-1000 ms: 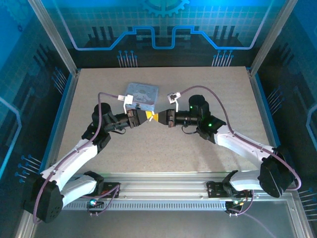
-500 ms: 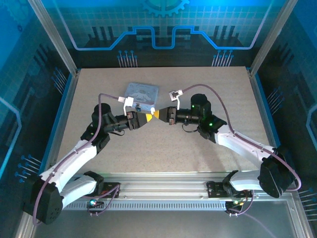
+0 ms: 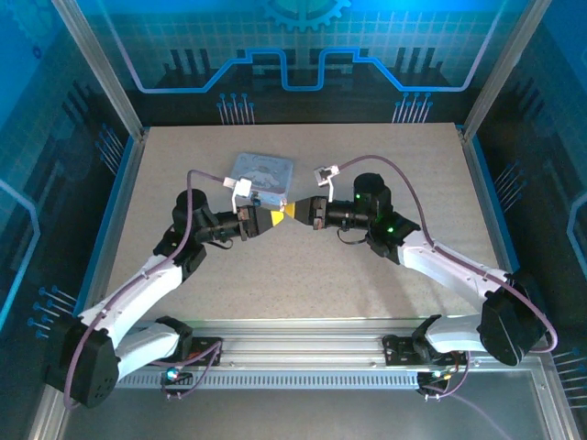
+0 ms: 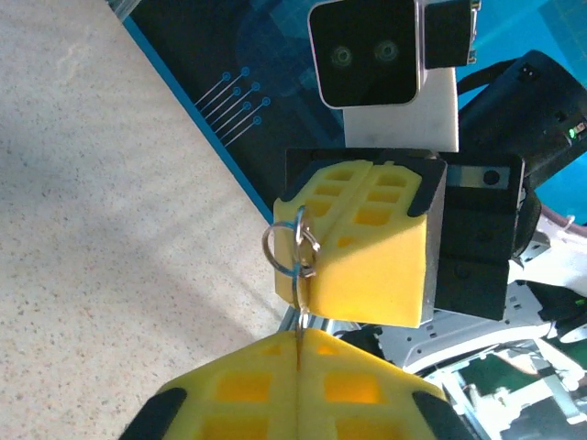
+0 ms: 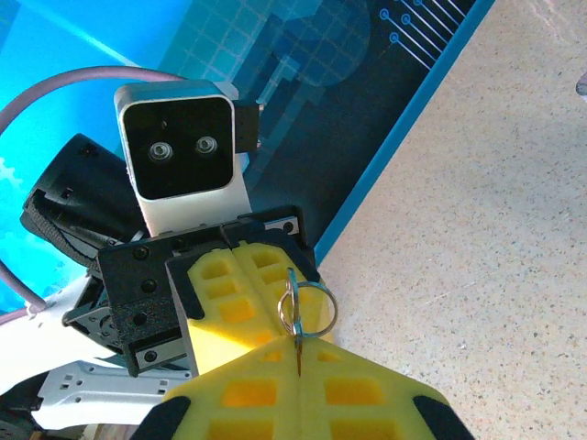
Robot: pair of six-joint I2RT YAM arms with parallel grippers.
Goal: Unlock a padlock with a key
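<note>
L gripper points in from the left, seemingly held off the table, w/ its tip just in front of the tin. Its fingers are pressed together. The key, seen edge-on as a thin metal sliver, runs straight into their seam, so they're clamped on it.

The ring hangs free at the key's far end, beside the yellow tips.

R gripper faces it from the other side, tip to tip w/ the L one. Its fingers are also together, w/ a sliver vanishing into their seam, i.e. pinching too. Can't tell if that's one key gripped by both or two on the ring.

Prob. reason for the nose-to-nose pose: something this thin is easier to pass or re-grip in mid-air, w/ each wrist cam looking right at it, than to scrape off the table.

Where the padlock sits I can't tell — too small to place. Judging by that, the insertion step isn't begun.
</note>
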